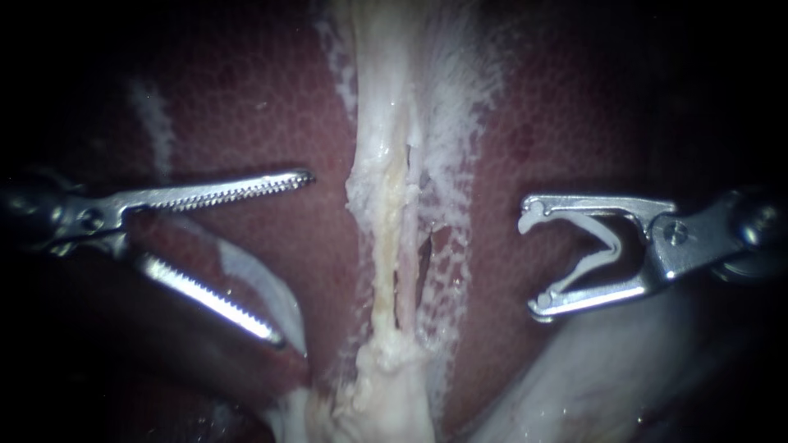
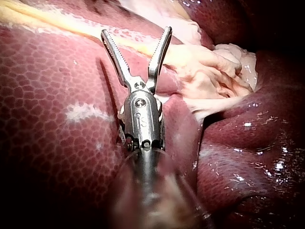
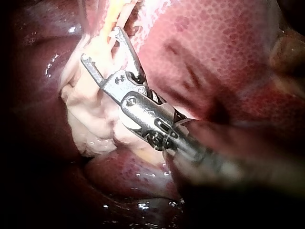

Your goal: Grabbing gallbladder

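Gallbladder [image 1: 382, 390] lies ungrasped: the left instrument [image 1: 295, 258] has its end effector gaping empty, and the right instrument [image 1: 533, 262] cradles a clip [image 1: 603, 250] (held wide). The left should straddle the pale fold squarely before closing.

Endoscope close over liver [image 1: 271, 107], facing pale tissue strand [image 1: 386, 205], wrist cameras near behind left instrument [image 2: 136, 31] and right instrument [image 3: 99, 45], sharing that strand

The left instrument [image 1: 293, 256] is silver steel, its slim jaws lined with fine teeth; the right instrument [image 1: 533, 261] has smooth, hook-tipped silver jaws; each shows a round pivot screw.
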{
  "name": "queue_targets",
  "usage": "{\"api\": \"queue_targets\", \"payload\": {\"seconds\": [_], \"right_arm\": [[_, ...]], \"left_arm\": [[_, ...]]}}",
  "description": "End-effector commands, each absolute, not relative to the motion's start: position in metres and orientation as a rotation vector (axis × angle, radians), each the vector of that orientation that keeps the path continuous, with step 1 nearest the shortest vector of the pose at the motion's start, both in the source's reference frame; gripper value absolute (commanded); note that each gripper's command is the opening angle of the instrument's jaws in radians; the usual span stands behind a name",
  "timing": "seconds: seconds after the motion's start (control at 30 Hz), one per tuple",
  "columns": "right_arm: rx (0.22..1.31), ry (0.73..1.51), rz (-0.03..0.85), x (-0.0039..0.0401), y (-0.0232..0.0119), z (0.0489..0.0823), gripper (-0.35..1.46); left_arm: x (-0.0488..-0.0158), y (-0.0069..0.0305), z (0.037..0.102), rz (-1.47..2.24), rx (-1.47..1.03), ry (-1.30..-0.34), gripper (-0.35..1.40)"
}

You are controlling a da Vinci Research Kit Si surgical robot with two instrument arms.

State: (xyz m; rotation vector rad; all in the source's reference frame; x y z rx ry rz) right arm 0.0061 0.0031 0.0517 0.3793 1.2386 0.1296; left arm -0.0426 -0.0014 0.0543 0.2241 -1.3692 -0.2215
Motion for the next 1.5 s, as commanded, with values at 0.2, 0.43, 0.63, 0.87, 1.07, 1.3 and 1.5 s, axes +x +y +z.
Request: {"api": "queue_targets", "payload": {"seconds": [0.2,0.43,0.63,0.87,1.07,1.3,1.5], "right_arm": [[0.379,1.239,0.13,0.0061,0.0031,0.0517,0.6],[0.379,1.239,0.13,0.0061,0.0031,0.0517,0.6],[0.379,1.238,0.129,0.0061,0.0031,0.0518,0.6],[0.379,1.239,0.129,0.0061,0.003,0.0518,0.6],[0.378,1.239,0.129,0.0061,0.003,0.0518,0.6],[0.378,1.239,0.129,0.0061,0.003,0.0519,0.6],[0.378,1.239,0.128,0.0061,0.0029,0.0519,0.6]], "left_arm": [[-0.0426,-0.0013,0.0543,-0.225,0.22,-1.367,1.18],[-0.0427,-0.0012,0.0542,-0.33,0.266,-1.349,1.16],[-0.0429,-0.0005,0.0541,-0.487,0.282,-1.313,1.05],[-0.0441,-0.0003,0.0543,-0.587,0.303,-1.259,0.98],[-0.0447,-0.0002,0.0543,-0.663,0.332,-1.208,0.88],[-0.0453,0.0001,0.0547,-0.677,0.327,-1.169,0.86],[-0.0456,0.0003,0.0555,-0.696,0.323,-1.146,0.76]]}}
